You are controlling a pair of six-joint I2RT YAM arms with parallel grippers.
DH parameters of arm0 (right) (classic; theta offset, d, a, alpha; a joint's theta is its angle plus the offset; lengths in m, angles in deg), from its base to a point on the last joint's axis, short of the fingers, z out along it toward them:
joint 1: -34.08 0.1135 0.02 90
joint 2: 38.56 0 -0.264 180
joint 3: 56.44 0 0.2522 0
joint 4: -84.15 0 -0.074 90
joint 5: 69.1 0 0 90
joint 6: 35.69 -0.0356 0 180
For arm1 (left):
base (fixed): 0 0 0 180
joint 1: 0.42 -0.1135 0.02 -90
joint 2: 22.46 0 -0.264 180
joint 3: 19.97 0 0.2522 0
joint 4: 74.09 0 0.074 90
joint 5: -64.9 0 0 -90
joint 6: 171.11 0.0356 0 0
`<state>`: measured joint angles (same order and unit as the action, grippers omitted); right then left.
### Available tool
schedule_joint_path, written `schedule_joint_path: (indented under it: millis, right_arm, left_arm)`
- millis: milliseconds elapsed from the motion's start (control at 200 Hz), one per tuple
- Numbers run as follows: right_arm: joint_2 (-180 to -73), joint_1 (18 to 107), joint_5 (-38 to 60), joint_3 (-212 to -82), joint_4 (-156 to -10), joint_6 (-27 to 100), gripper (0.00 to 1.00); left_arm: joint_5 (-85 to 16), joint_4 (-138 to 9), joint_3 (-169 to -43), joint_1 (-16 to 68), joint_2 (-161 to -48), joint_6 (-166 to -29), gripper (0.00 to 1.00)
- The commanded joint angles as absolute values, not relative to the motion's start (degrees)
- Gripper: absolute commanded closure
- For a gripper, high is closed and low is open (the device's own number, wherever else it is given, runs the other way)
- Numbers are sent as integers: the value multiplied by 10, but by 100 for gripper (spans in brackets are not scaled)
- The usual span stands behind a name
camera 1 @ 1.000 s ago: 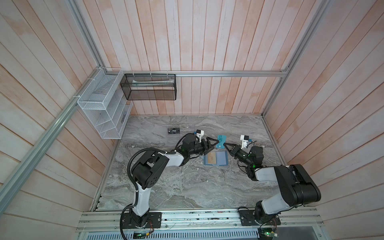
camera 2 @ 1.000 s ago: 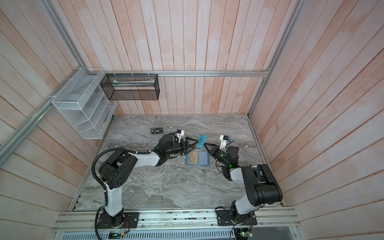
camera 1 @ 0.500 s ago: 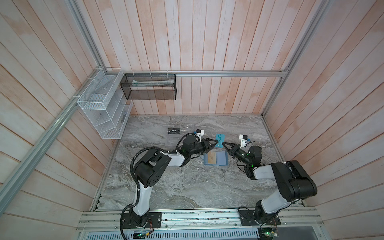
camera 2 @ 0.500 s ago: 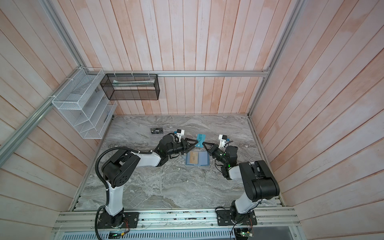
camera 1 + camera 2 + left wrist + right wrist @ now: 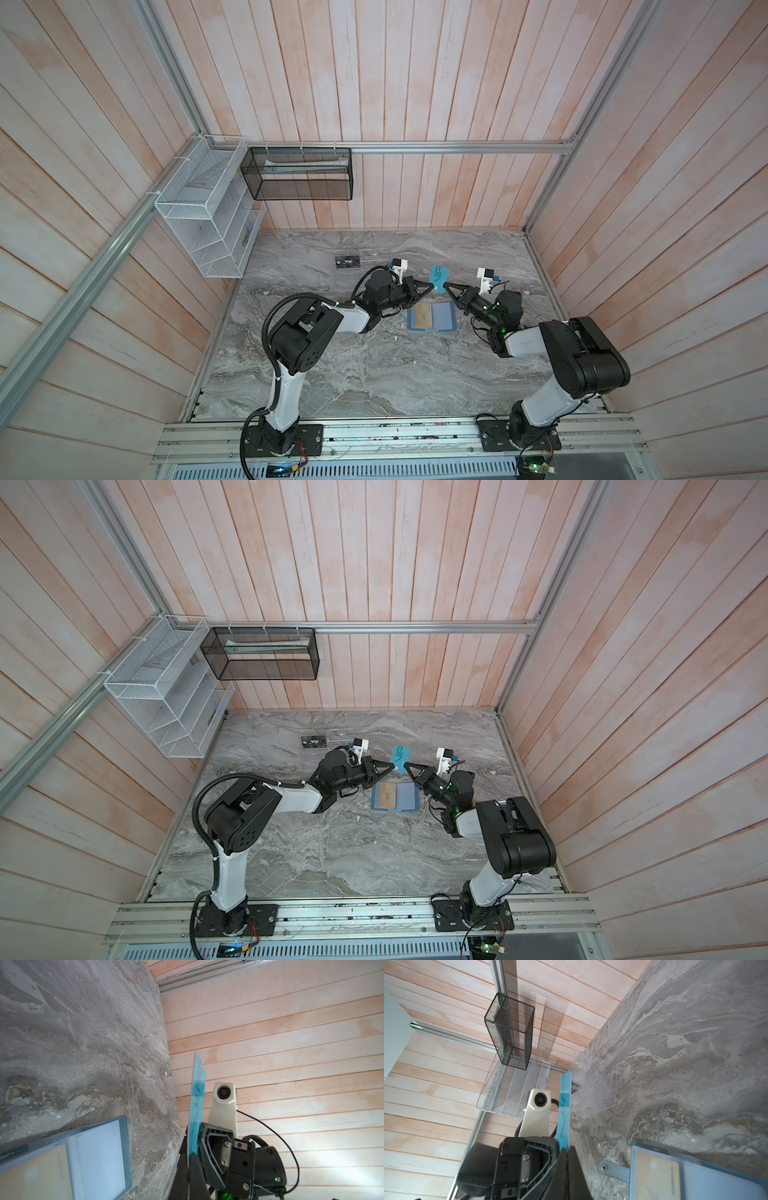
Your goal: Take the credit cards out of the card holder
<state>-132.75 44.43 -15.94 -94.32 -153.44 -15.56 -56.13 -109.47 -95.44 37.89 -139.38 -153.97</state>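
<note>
Left pincer [image 5: 431, 286], right pincer [image 5: 446, 285] pinching one teal card [image 5: 439, 276], one gold card [image 5: 424, 316] in holder [image 5: 444, 316]

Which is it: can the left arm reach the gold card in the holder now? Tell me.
Probably not yet. The left gripper is shut on the teal card, shared with the right gripper. The gold card sits in the open card holder below, unobstructed.

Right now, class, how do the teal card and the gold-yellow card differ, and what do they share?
The teal card is in the air; the gold-yellow card sits in the open card holder. The teal card stands roughly upright; the gold-yellow card lies flat. The left gripper and right gripper both pinch the teal card; no gripper touches the gold-yellow card. Both are thin rectangular cards.
</note>
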Motion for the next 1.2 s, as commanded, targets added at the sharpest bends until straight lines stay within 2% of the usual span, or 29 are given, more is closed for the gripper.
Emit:
schedule_joint_path:
  millis: [0,325,610,865,1000,1195]
  right_arm:
    - [-1337,451,-181,-957,-1550,-155,100]
    - [-1331,451,-189,-964,-1531,-139,99]
    - [-1294,437,-189,-955,-1483,-113,62]
    - [-1249,421,-197,-949,-1426,-79,35]
    - [-1207,420,-186,-958,-1336,-31,23]
    - [-1167,420,-192,-988,-1219,37,14]
  left_arm:
    - [-566,-1114,-966,383,-1399,-1524,99]
    - [-574,-1099,-969,382,-1398,-1511,100]
    - [-599,-960,-997,376,-1371,-1392,100]
    - [-618,-810,-1020,351,-1336,-1263,100]
    - [-591,-697,-1043,339,-1300,-1157,100]
    - [-539,-566,-1069,323,-1237,-964,100]
